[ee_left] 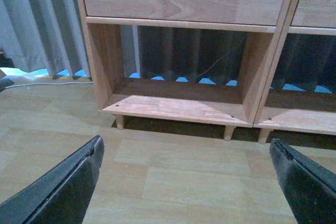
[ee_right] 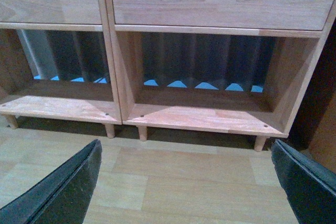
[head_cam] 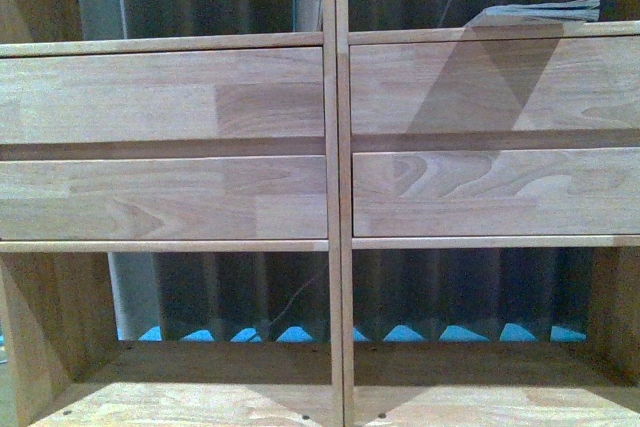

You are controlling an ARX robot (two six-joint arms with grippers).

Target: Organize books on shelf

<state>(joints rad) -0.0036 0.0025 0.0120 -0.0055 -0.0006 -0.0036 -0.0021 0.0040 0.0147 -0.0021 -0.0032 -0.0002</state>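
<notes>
You've got a thin book (head_cam: 545,13) lying flat at 1 o'clock on the light-wood shelf (head_cam: 165,97), above its right drawers.

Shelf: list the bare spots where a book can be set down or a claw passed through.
Both bottom cubbies, left and right, are bare, bounded by drawer fronts above and the centre divider. The top-left board has upright books against the centre divider. Top right is occupied: the book lies flat above the right drawers. The floor before the shelf is bare too.
</notes>
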